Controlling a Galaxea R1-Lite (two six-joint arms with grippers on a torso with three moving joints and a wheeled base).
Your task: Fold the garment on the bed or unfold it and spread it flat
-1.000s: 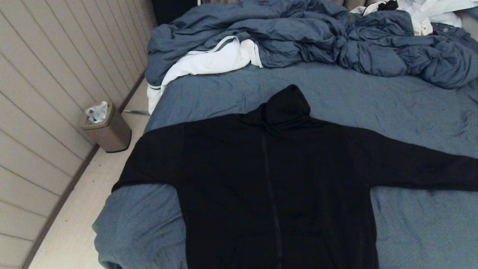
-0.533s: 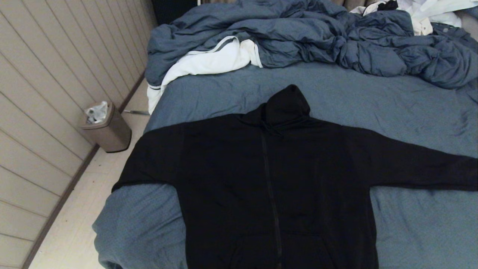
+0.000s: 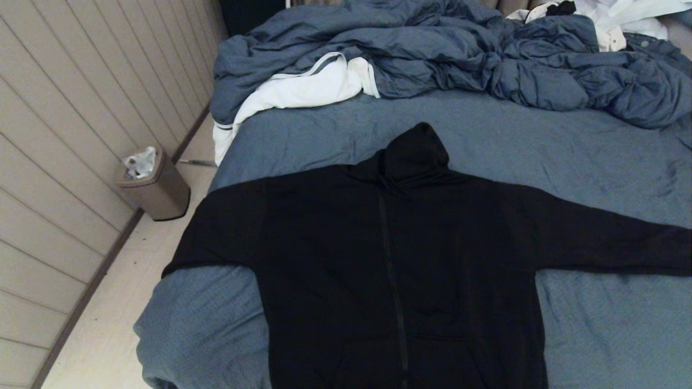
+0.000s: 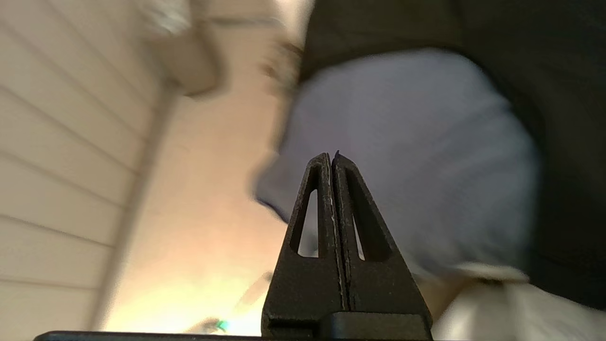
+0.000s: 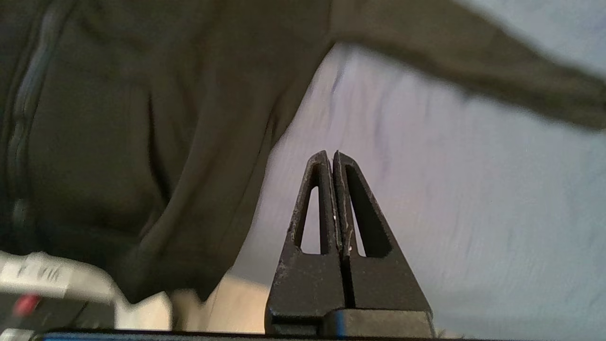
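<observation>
The garment point(image 3: 400, 259), a black zip-front hoodie, lies spread front-up on the bed point(image 3: 594, 162), hood pointing away and both sleeves stretched out sideways. Its left sleeve reaches the bed's left edge. Neither arm shows in the head view. My left gripper point(image 4: 331, 154) is shut with nothing in it, off the bed's near left corner, with the garment point(image 4: 544, 94) beyond. My right gripper point(image 5: 331, 153) is shut and empty too, over bare sheet point(image 5: 450, 189) beside the garment's point(image 5: 142, 118) right side and under its sleeve.
A rumpled blue-grey duvet point(image 3: 432, 48) and a white cloth with grey trim point(image 3: 297, 89) are piled at the bed's far end. A tan bin point(image 3: 154, 183) stands on the floor by the panelled wall at the left.
</observation>
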